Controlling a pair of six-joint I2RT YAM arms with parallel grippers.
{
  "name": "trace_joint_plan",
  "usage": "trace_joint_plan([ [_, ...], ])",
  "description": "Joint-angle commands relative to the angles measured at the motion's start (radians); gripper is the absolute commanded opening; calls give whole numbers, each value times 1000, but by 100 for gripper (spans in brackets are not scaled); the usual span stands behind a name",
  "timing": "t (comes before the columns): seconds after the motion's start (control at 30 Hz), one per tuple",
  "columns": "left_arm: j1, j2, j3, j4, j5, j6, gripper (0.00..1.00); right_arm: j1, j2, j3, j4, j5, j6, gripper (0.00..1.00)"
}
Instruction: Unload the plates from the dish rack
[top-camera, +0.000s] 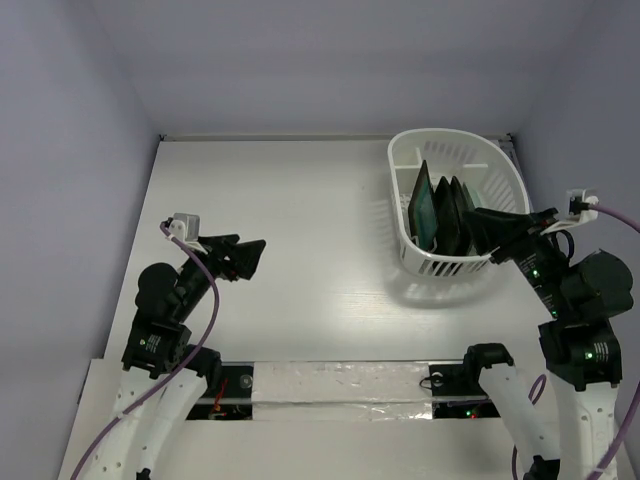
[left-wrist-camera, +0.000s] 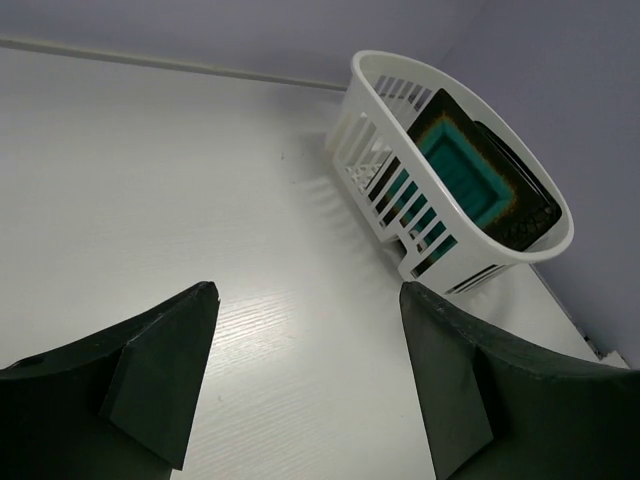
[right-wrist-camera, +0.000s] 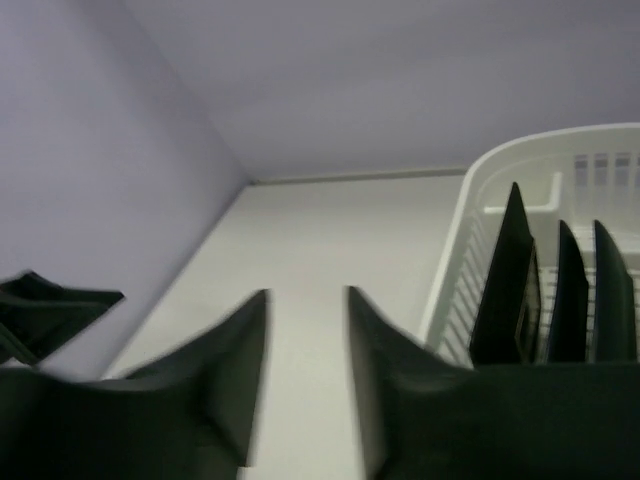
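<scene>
The white dish rack (top-camera: 441, 265) stands at the far right of the table. Several dark plates stand on edge in it. The leftmost is the teal-centred plate (top-camera: 425, 204), and the left wrist view shows its face (left-wrist-camera: 455, 170). A mint-green plate shows at the right of the dark ones. My right gripper (top-camera: 476, 220) is open and empty, over the rack's near right part beside the rightmost plates. In the right wrist view its fingers (right-wrist-camera: 307, 300) sit left of the rack rim (right-wrist-camera: 500, 155) and three plate edges (right-wrist-camera: 510, 280). My left gripper (top-camera: 252, 258) is open and empty above the bare table at the left, with the rack (left-wrist-camera: 425, 250) far ahead of it (left-wrist-camera: 307, 290).
Purple walls close the table on the left, back and right. A strip of silver tape (top-camera: 350, 380) runs along the near edge between the arm bases. The white tabletop (top-camera: 300, 200) stretches left of the rack.
</scene>
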Motion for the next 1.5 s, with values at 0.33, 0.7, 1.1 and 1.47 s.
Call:
trace_joint_plan([
  [0.33,2,-39,21,-2,43,24,22,-4,154,102,-100,80,-82,3],
  [0.7,2,-16,12,-7,11,18,2,184,434,203,-137,505,-150,3],
  [1.1,2,-34,3,-3,19,9,50,269,780,324,-259,781,-242,67],
  [1.47,2,-51,0,-3,16,7,53,279,958,418,-300,813,-263,55],
])
